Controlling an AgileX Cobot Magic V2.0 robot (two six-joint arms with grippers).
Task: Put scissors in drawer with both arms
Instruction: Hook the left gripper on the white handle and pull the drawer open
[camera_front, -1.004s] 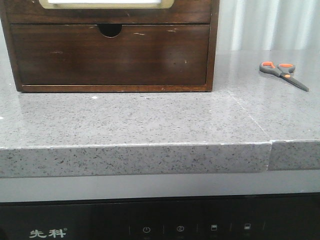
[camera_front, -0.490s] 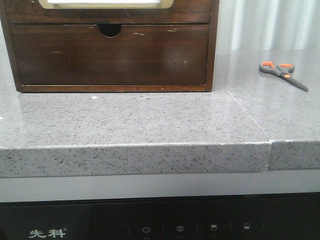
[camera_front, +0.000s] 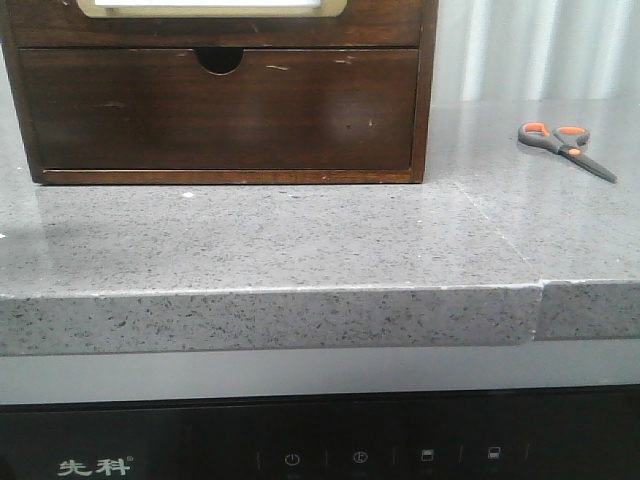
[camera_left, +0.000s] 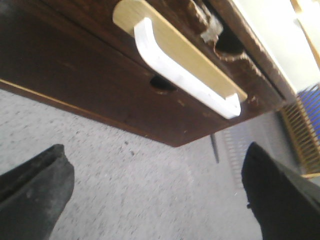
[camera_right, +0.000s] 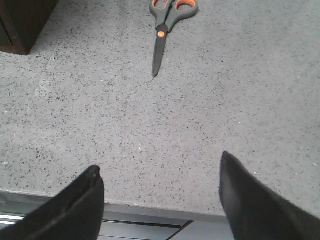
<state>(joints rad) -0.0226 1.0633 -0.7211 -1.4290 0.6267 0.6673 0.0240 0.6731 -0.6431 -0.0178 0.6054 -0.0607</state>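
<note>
The scissors (camera_front: 565, 148) lie flat on the grey speckled counter (camera_front: 300, 240), off to the right of the wooden cabinet (camera_front: 425, 100) and well apart from it. Their blades are closed, and in the front view the tip points toward the counter's right edge and the orange-lined loops toward the cabinet. Nothing touches them.

The drawer (camera_front: 210, 25) with the cream frame sits at the top of the cabinet, only its lower strip showing in the front view; the notched drawer (camera_front: 220, 110) lies beneath it. Both look pushed in.

The left gripper (camera_left: 155, 195) hovers above the counter in front of the cabinet, jaws spread wide and holding nothing. Its camera looks up at the drawer (camera_left: 90, 55) and its white curved handle (camera_left: 180, 75) on the cream plate.

The right gripper (camera_right: 160, 200) hangs over the counter's front edge, jaws likewise wide apart and empty. The scissors (camera_right: 165, 30) lie ahead of it, well clear of the fingertips (camera_right: 92, 187), tip pointing back toward the gripper. A corner of the cabinet (camera_right: 22, 22) shows to one side.
</note>
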